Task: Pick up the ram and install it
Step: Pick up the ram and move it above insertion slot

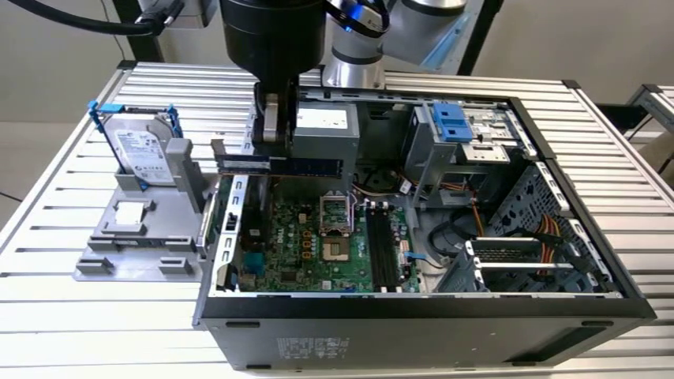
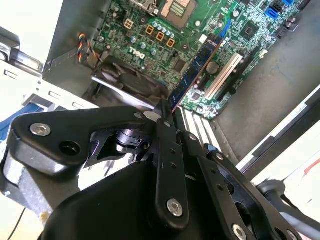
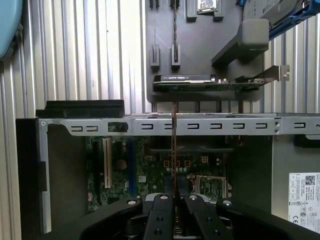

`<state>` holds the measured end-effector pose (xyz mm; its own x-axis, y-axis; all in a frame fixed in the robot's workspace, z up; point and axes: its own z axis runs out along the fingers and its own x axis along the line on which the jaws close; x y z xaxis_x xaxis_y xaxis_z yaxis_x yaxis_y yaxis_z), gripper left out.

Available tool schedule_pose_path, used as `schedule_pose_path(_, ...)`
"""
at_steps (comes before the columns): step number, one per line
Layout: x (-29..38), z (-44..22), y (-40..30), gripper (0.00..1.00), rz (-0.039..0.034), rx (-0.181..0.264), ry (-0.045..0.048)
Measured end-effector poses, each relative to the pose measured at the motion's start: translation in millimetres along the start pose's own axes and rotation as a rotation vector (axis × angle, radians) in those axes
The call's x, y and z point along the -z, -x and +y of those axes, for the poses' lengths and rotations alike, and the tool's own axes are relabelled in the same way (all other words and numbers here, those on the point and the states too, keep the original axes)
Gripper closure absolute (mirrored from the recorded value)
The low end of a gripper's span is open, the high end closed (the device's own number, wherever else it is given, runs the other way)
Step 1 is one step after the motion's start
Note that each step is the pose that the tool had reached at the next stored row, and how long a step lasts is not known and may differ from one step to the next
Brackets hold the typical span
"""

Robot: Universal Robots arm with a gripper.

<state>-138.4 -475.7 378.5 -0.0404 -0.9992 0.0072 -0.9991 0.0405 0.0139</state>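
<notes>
Claw (image 1: 274, 146) clamped shut on the middle of the ram (image 1: 316, 166), stick riding on edge above the motherboard (image 1: 305, 245), slots (image 1: 381, 245) below and off to one side of claw; grip risks tilt, slip, a jammed or missed slot.

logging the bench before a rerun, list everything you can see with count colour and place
ram: one, dark blue, held level above the open case
motherboard: one, green, inside the case
computer case: one, black, open, on the table
hard drive: one, silver with blue handles, upright in the holder
holder: one, grey, beside the case at the exterior view's left
table: one, silver, slatted, under everything
arm: one, silver, above the case
tool: one, black, shut on the ram
</notes>
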Motion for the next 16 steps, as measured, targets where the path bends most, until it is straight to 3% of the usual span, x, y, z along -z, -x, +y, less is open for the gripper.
schedule_pose_path(16, 0.1, -8.6, 0.3, 1.00, -0.0001, 0.000, -0.0001)
